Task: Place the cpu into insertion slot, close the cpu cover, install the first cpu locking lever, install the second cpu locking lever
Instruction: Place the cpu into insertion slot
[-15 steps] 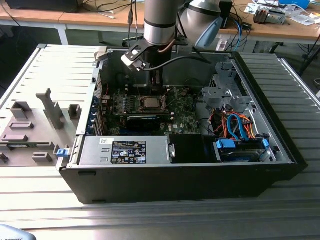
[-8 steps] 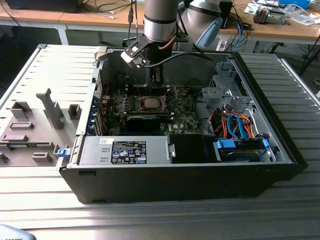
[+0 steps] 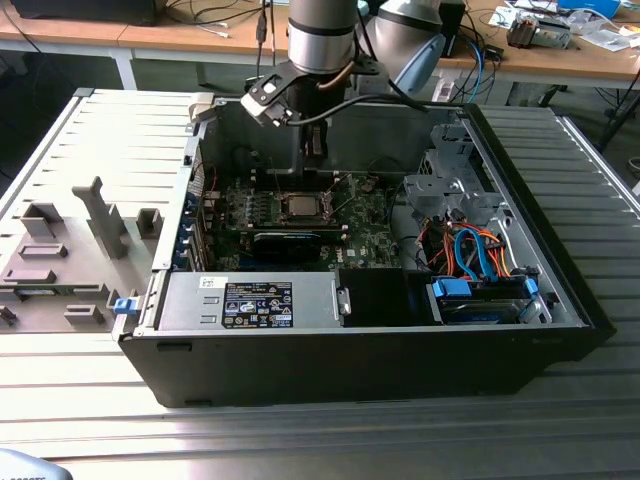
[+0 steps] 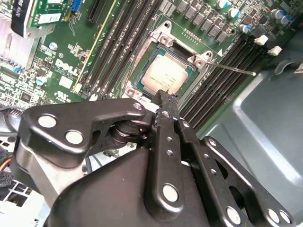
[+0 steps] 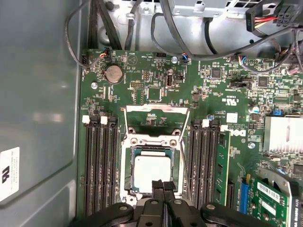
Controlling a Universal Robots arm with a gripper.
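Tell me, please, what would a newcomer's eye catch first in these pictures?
First the open black computer case in the middle of the exterior view, with the robot arm reaching down into it. In both wrist views the eye goes to the cpu, its pale metal top bright against the green motherboard, seated in the insertion slot. The gripper hangs right at its edge, fingers shut.

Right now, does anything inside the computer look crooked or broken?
Nothing looks broken. The cpu lies flat in the insertion slot. The one odd bit: the cpu cover stands flipped open, off the chip, and a thin locking lever sticks out loose in the second wrist view.
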